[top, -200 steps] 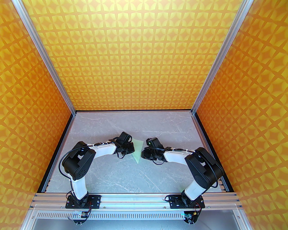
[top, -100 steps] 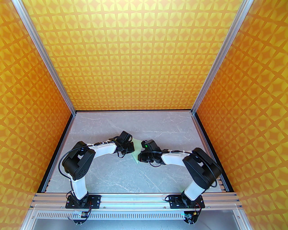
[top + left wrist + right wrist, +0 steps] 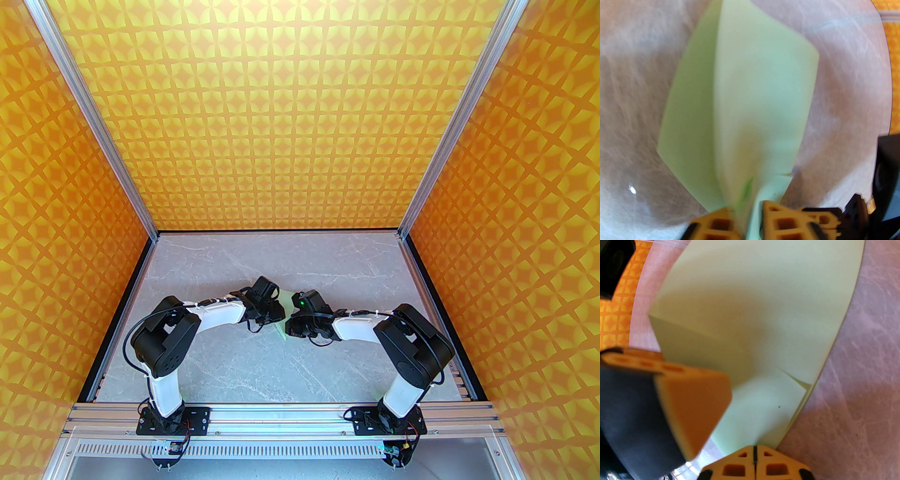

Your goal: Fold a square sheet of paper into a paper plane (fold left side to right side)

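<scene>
The sheet of paper [image 3: 282, 330] is pale mint green, creased into a narrow pointed shape, and shows as slivers between the two wrists at mid-table. My left gripper [image 3: 276, 313] is shut on its near end; in the left wrist view the paper [image 3: 752, 93] runs down between the orange fingertips [image 3: 778, 218] and fans away with a long crease. My right gripper [image 3: 754, 448] is shut, its tips meeting the paper's [image 3: 752, 322] near edge; I cannot tell whether they pinch it. The left gripper's finger [image 3: 693, 401] sits close at the left of that view. In the top view the right gripper [image 3: 290, 324] sits against the paper's right side.
The grey marble table [image 3: 281, 370] is walled by orange patterned panels on three sides, with aluminium posts [image 3: 150, 225] at the back corners. Both arm bases stand on the rail [image 3: 281, 415] at the near edge.
The right arm has swung left, bringing its gripper against the paper and covering most of it from above; its jaws closed. The left gripper stayed shut on the paper, shifting slightly right.
</scene>
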`<act>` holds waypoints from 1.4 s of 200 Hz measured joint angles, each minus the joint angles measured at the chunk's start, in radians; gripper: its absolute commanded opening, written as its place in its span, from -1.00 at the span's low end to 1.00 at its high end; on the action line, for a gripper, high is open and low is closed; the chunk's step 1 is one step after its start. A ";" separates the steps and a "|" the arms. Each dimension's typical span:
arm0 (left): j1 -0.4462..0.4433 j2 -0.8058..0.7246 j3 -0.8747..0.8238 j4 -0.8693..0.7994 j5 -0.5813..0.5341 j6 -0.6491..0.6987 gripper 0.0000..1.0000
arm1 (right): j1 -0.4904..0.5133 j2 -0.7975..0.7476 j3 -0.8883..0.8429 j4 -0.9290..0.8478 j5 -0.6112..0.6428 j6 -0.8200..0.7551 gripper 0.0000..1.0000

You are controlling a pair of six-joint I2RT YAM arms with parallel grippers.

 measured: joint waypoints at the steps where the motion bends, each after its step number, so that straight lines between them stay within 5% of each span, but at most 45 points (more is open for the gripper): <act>1: 0.000 0.000 0.000 0.000 0.000 0.000 -1.00 | 0.000 0.000 0.000 0.000 0.000 0.000 -0.89; 280: 0.000 0.017 0.004 -0.026 0.000 -0.025 -1.00 | 0.077 -0.045 -0.045 -0.014 -0.006 0.035 -0.93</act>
